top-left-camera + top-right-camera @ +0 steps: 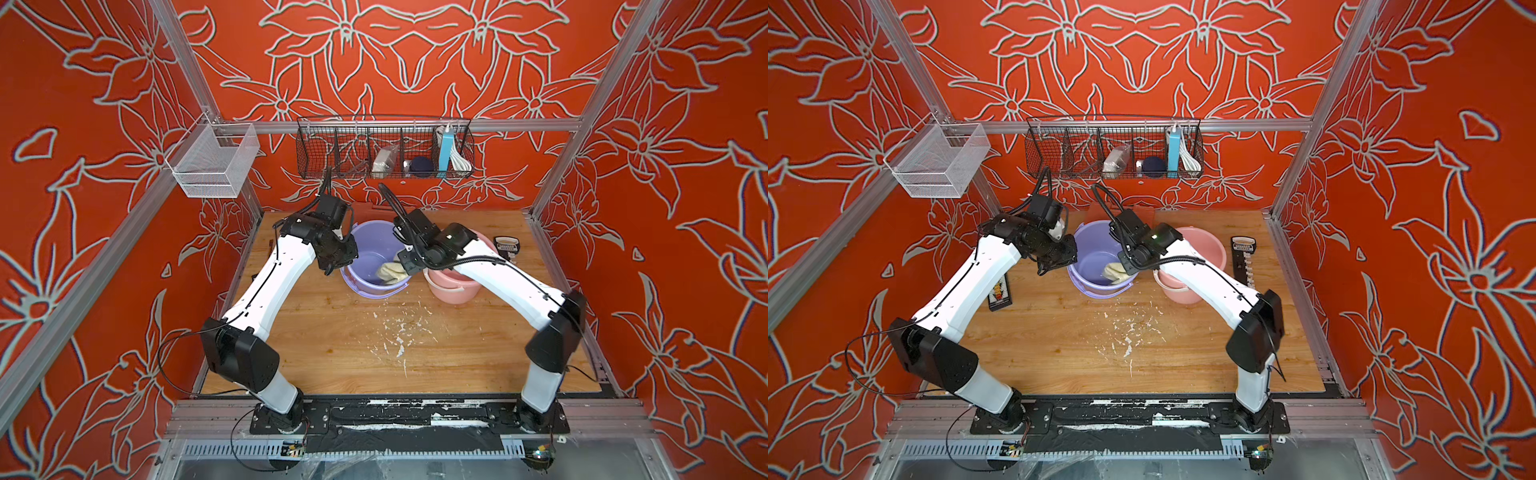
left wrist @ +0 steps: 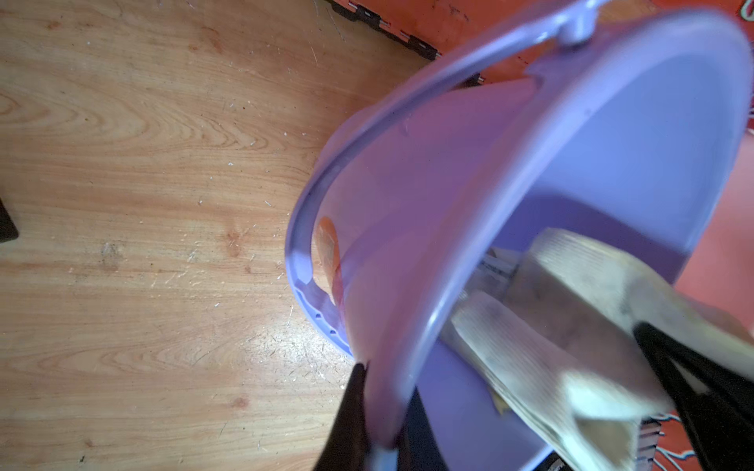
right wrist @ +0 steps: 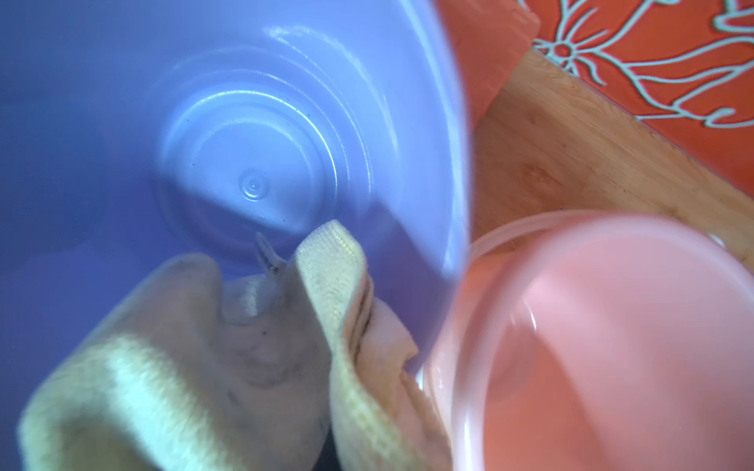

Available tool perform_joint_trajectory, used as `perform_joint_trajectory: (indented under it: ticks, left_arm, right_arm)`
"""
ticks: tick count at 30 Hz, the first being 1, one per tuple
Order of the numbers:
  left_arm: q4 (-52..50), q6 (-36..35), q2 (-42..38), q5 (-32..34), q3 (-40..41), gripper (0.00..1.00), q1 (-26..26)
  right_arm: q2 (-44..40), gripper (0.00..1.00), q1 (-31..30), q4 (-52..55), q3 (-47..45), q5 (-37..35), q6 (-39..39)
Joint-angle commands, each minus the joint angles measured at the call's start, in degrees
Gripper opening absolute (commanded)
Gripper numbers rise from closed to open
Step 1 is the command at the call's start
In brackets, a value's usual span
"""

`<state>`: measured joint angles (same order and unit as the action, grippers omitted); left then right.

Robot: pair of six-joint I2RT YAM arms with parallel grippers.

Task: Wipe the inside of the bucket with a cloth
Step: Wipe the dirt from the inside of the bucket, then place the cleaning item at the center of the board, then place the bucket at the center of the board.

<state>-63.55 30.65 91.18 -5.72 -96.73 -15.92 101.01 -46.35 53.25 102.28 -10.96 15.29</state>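
Observation:
The purple bucket (image 1: 365, 291) (image 1: 1096, 245) stands upright at the back middle of the wooden table. My left gripper (image 1: 344, 266) (image 2: 383, 391) is shut on its left rim, one finger outside the wall (image 2: 612, 142) and one inside. The cloth (image 1: 390, 272) (image 1: 1117, 272), cream with grey stains, hangs bunched inside the bucket against its right wall. My right gripper (image 1: 405, 266) (image 1: 1129, 266) reaches in over the right rim and is shut on the cloth (image 3: 204, 367); the folds hide its fingertips. The bucket's bare floor (image 3: 253, 179) shows below the cloth (image 2: 571, 310).
A pink bucket (image 1: 457, 291) (image 3: 612, 326) stands touching the purple one on its right, under my right forearm. Black flat tools lie at the table's right (image 1: 1241, 257) and left (image 1: 1000, 293). White flecks (image 1: 399, 336) dot the middle. Wire baskets (image 1: 386, 149) hang on the back rail.

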Motion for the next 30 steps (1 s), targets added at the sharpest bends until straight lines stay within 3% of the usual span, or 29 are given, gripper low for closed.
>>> perform_joint_trajectory:
  ticks: [1,6,10,17,20,30]
  left_arm:
    - [-0.58,-0.19,0.66,1.00,-1.80,0.00,1.29]
    - [-0.17,0.45,1.64,-0.40,-2.02,0.00,1.77]
    - [1.23,1.95,1.68,-3.34,-0.99,0.00,1.86]
    - [4.01,6.38,0.61,-9.76,3.12,0.00,1.86]
    - [3.46,7.40,1.23,-10.81,3.48,0.00,1.86]
    - [2.61,9.34,3.79,-15.69,4.43,0.00,1.86]
  right_arm:
    - [-6.58,0.00,0.36,-3.91,-9.61,1.35,5.61]
    - [-18.19,0.00,0.39,-4.88,-23.75,-0.66,9.89]
    - [-33.42,0.00,0.79,-7.31,-36.76,-4.36,13.55]
    - [-56.18,0.00,4.54,0.58,-45.44,-11.86,19.81]
    - [-59.07,0.00,7.84,4.20,-46.77,-14.74,19.93]
    - [-56.73,0.00,24.04,-3.59,-57.38,-1.62,19.46]
